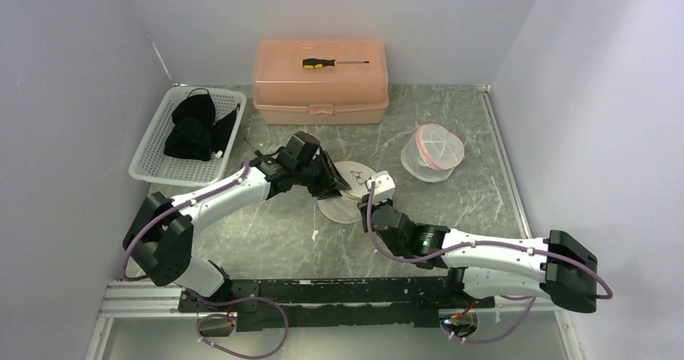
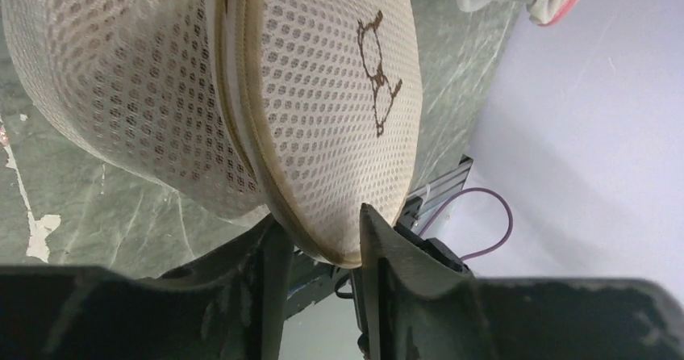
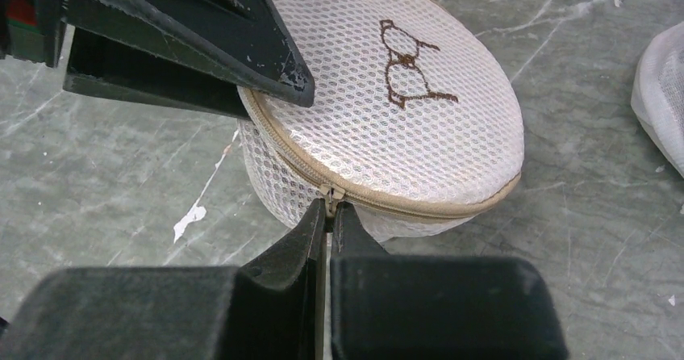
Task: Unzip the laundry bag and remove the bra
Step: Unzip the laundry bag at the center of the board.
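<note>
we see the round mesh laundry bag (image 3: 387, 126) on the marble-patterned table (image 1: 452, 207), between the two arms, zipped shut along the stretch we can see. the left gripper (image 2: 323, 219) is closing over the bag's rim — one finger on the flat top, the other against the side wall. the right gripper (image 3: 329, 207) is pinched tight on the zipper pull (image 3: 331, 192) at the bag's near edge. a second mesh bag (image 1: 433, 152) with a pink rim sits well apart, to the right.
</note>
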Robot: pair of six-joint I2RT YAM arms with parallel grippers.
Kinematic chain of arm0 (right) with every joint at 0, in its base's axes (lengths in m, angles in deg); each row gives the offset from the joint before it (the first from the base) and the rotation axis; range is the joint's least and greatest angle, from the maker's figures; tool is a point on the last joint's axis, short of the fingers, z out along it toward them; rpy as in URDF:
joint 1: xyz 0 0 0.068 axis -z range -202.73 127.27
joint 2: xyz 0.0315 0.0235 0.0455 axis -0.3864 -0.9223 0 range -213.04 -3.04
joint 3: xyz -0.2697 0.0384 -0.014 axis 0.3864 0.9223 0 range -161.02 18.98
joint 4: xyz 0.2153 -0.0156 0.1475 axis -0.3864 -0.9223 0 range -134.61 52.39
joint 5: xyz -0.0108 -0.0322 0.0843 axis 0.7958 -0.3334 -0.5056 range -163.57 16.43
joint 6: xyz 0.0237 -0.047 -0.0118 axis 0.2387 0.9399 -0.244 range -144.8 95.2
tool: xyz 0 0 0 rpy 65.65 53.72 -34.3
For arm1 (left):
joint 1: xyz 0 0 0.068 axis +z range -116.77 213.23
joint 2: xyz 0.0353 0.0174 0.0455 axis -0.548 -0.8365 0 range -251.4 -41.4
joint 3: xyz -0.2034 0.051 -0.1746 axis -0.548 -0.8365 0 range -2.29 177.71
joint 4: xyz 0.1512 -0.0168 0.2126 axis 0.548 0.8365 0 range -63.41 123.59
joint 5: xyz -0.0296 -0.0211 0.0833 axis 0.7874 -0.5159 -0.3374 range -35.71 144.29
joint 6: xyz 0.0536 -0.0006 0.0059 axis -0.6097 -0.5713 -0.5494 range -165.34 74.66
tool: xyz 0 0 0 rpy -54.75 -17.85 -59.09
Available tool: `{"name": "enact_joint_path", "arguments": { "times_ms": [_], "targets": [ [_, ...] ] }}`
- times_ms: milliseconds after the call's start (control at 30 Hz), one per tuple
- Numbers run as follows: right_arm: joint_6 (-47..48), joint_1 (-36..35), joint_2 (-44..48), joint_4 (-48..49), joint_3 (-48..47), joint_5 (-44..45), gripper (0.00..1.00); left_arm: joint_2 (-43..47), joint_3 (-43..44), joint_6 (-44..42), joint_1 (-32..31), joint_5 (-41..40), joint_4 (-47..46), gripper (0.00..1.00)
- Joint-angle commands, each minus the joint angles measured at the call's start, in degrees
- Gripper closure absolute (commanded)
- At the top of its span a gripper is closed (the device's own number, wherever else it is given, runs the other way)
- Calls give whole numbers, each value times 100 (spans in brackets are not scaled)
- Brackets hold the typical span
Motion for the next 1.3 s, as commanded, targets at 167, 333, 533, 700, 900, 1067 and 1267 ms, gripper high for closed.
{"name": "enact_joint_path", "arguments": {
  "times_ms": [167, 333, 533, 700, 900, 1067, 1267],
  "targets": [
    [225, 27, 405, -34, -128, 100, 100, -154, 311, -254, 25, -219, -93, 92],
    [306, 115, 627, -220, -158, 217, 100, 19, 295, -463, 165, -158, -50, 97],
    [44, 1003, 854, -521, 1, -315, 100, 308, 238, -762, 474, 273, -135, 97],
    [-180, 1581, 1024, -537, 198, -701, 100, 397, 212, -1044, 658, 661, -153, 97],
    [-95, 1603, 1257, -592, 131, -722, 100, 528, 204, -1585, 859, 1379, -533, 97],
    [525, 814, 1872, -520, -146, -177, 100, 426, 1251, -2637, 942, 1871, 53, 96],
    [652, 31, 1331, -487, -511, 314, 100, 290, 1105, -2841, 954, 1846, -134, 56]
  ]
}}
